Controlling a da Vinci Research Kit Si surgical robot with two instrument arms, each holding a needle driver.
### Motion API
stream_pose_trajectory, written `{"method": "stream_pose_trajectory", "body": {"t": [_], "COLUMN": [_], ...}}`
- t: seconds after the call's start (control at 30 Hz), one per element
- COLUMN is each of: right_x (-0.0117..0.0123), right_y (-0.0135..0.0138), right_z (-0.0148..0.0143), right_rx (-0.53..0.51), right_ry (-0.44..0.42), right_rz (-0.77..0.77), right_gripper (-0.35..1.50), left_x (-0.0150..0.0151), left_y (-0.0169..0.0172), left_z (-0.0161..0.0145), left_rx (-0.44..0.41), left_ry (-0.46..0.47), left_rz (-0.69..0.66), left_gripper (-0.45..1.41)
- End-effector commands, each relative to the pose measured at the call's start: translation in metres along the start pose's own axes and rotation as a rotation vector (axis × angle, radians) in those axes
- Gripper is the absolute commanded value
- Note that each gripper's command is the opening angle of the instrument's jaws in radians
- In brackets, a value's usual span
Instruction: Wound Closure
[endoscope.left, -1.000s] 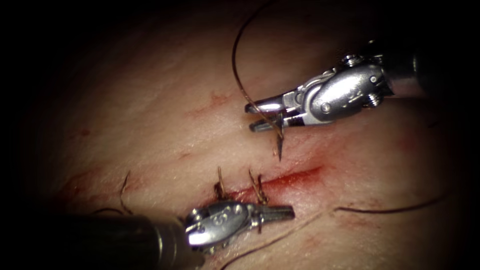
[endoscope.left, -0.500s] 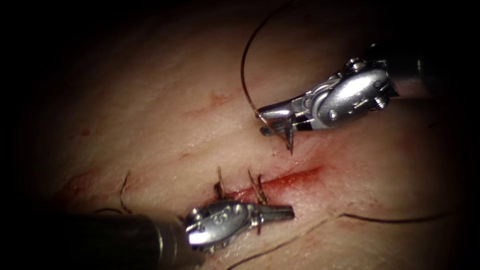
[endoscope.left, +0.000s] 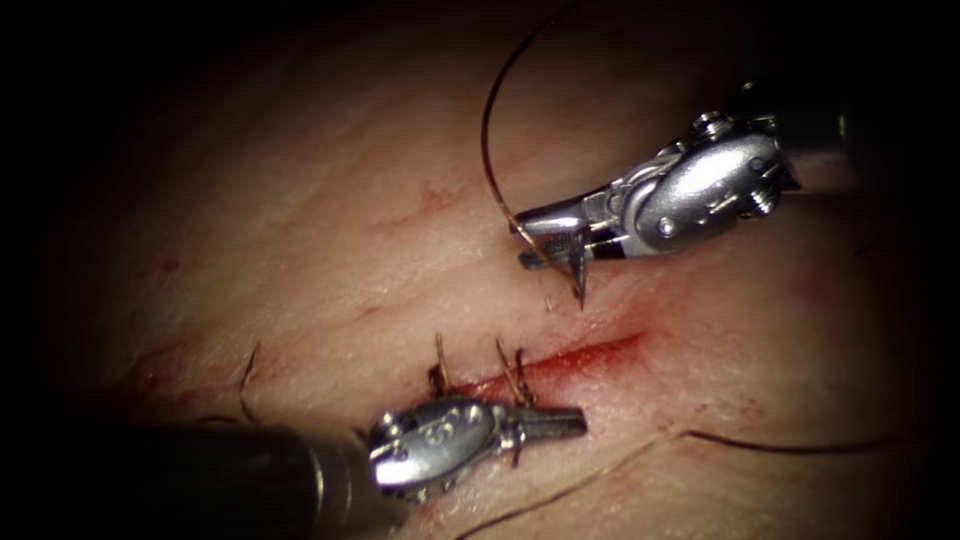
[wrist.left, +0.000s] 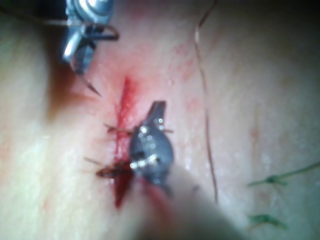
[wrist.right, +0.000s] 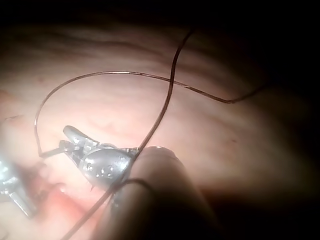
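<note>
In the endoscope view my right tool (endoscope.left: 528, 240) is shut on the curved needle (endoscope.left: 575, 262) near its thread end. The needle is out of the tissue, and its tip hangs just over the skin beyond the open right part of the cut (endoscope.left: 590, 353). Thread (endoscope.left: 487, 130) arcs up from the needle's tail, and in the right wrist view the thread (wrist.right: 170, 85) loops over the right tool (wrist.right: 70, 141). My left tool (endoscope.left: 572, 421) lies shut and holds nothing, on the near side of the cut beside two stitches (endoscope.left: 515, 375). In the left wrist view the left tool (wrist.left: 157, 109) sits by the cut (wrist.left: 125, 102), with the needle (wrist.left: 87, 82) beyond.
Red fluid (endoscope.left: 610, 345) stains the cut's right end. A long strand of thread (endoscope.left: 780, 445) trails across the tissue at the lower right. A short cut thread end (endoscope.left: 247, 385) stands left of the stitches. Green knotted thread (wrist.left: 275, 180) lies on the tissue in the left wrist view.
My right tool has shifted a little to the right and turned its wrist, carrying the needle tip right and slightly up. The trailing thread has slid. The left tool has barely moved.
</note>
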Motion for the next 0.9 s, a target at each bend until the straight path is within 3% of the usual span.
{"method": "stream_pose_trajectory", "body": {"t": [0.03,0.37,0.9], "right_x": [-0.0005,-0.001,-0.0019], "right_y": [-0.0001,0.0001,-0.0022], "right_z": [0.0008,0.001,0.002], "right_rx": [-0.001,-0.006,0.005], "right_ry": [0.005,0.008,0.015], "right_rz": [-0.001,-0.014,-0.05], "right_gripper": [-0.35,-0.35,-0.35], "left_x": [-0.0007,-0.0007,-0.0005], "left_y": [0.0001,0.0,-0.0002], "left_z": [0.0006,0.0006,0.0], "left_rx": [-0.002,-0.002,-0.009], "left_ry": [-0.001,-0.004,-0.005], "left_rz": [-0.002,-0.002,-0.004], "left_gripper": [0.03,0.02,0.02]}}
